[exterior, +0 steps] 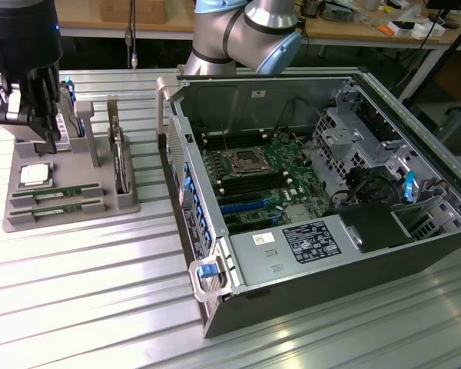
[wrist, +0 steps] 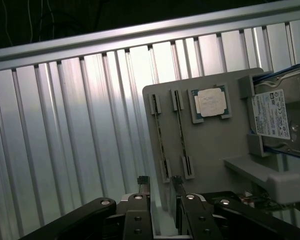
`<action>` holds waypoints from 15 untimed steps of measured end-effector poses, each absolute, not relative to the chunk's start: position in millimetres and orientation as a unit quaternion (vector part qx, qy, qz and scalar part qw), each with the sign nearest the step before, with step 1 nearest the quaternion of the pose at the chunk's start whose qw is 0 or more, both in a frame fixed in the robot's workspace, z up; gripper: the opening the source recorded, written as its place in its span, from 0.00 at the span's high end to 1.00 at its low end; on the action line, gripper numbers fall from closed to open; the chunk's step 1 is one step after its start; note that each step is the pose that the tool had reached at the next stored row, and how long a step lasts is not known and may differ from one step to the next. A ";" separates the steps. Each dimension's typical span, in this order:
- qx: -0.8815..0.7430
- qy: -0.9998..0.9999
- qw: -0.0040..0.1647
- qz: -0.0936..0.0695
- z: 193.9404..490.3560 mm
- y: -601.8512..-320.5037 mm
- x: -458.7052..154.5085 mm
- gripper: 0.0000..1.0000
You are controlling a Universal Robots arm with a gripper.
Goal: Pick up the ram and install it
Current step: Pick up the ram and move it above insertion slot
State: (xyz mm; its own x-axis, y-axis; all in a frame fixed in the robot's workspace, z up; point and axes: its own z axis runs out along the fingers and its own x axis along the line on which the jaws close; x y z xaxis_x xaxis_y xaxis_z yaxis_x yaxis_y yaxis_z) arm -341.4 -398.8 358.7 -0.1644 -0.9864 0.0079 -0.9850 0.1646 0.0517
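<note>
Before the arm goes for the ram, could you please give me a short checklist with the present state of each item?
1. Gripper open, nothing between its fingers: ok.
2. Both ram sticks seated in their slots on the gray fixture: ok.
3. Gripper lined up over one stick: cannot tell.
4. CPU chip lies beside the sticks, apart from them: ok.
5. Computer case open, motherboard exposed: ok.
6. Free memory slot on the motherboard: ok.
</note>
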 end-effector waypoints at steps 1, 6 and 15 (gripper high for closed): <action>0.646 -0.763 0.020 -0.017 358.0 -398.8 -341.4 0.70; 0.646 -0.763 0.020 -0.017 353.8 -398.8 -341.5 0.70; 0.646 -0.763 0.019 -0.018 347.0 -398.8 -341.4 0.70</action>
